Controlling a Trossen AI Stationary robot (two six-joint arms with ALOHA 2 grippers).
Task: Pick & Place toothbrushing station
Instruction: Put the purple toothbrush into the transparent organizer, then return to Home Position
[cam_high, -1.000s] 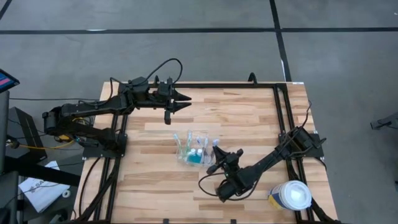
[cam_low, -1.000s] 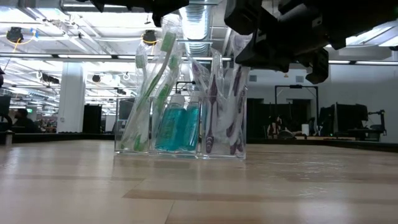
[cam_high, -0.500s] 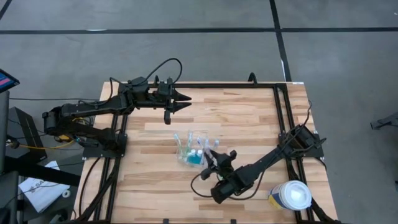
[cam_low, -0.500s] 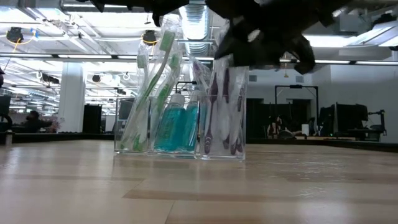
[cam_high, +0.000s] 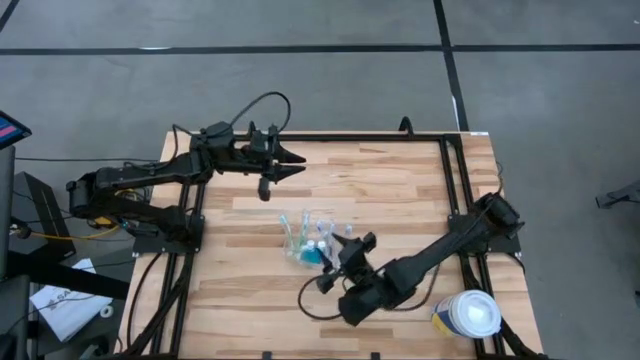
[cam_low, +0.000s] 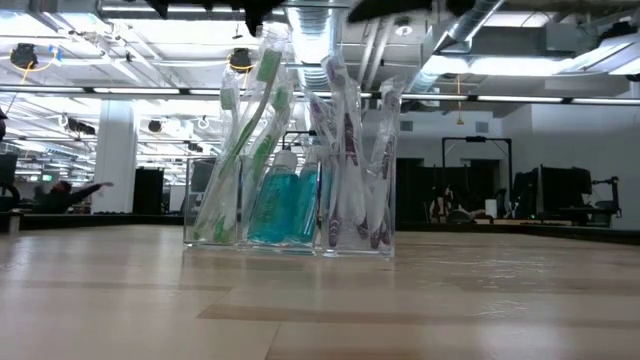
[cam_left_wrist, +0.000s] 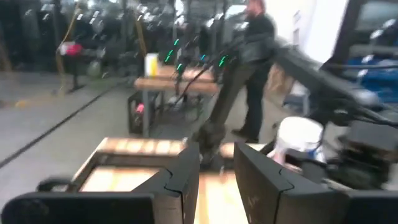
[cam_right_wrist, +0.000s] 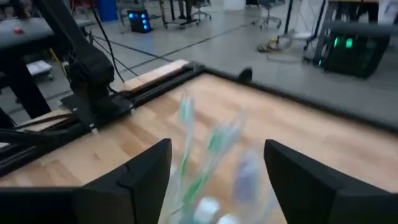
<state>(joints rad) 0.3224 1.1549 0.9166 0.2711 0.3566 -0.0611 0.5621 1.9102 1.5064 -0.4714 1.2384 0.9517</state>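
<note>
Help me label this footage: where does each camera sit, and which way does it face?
High view: overhead, straight down; both arms, holder, tub.
Low view: table height, level at the holder; dark arm parts at top.
Left wrist view: past left hand across the table into the room.
Right wrist view: open right hand above the holder.
The holder appears in the high, low and right wrist views.

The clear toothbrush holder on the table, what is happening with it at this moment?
The right claw hangs open just above the toothbrush holder, which stands upright on the wooden table with wrapped toothbrushes and small blue bottles inside. Its fingers are spread on either side of the holder without gripping it. The left claw waits over the far side of the table. A white-lidded tub sits near the right corner.
</note>
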